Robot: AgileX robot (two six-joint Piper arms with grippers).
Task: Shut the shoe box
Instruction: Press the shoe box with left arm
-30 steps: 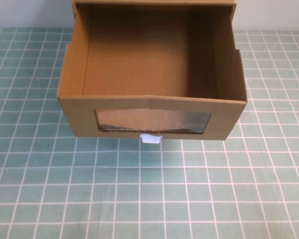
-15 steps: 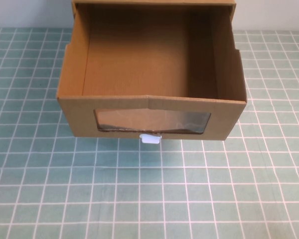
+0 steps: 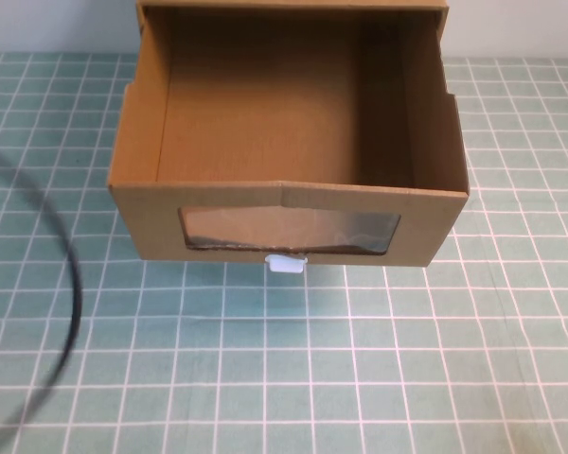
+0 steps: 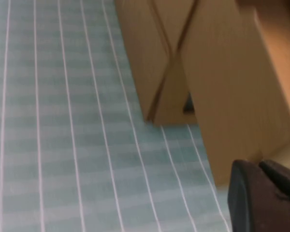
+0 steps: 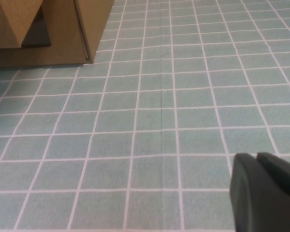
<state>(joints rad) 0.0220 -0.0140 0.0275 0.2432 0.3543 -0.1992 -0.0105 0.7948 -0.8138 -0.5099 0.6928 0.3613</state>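
While the shoe box (image 3: 289, 142) sits w/ its drawer pulled well out toward the robot, window (image 3: 290, 231) and white pull tab (image 3: 287, 264) facing front, neither claw touches it yet, so the closing step looks barely begun, i.e. approach phase. Left claw (image 4: 263, 198) shows only as a dark tip in the left wrist view, low over the checked cloth on the desk (image 3: 284, 378); the box's cardboard side wall (image 4: 232, 87) lies just ahead of it and near, apart from it as far as I can tell. Can't tell whether that claw is wide or narrow, since only one dark edge shows. Right claw (image 5: 266, 193) likewise shows as a dark tip in the right wrist view, hovering over bare cloth, w/ the box corner (image 5: 89, 29) well ahead and off to one side; its spread also can't be told. In the high view no claw appears, only a dark cable (image 3: 71, 312) arcing across the robot's left side of the cloth, which suggests the left arm is the one coming in. Next move, by my guess: bring a claw round in front of the drawer's front panel, near the tab, then push straight back so the drawer slides into its sleeve. Push should stay centred and level, else the drawer may skew and jam, or the whole box may slide on the cloth.
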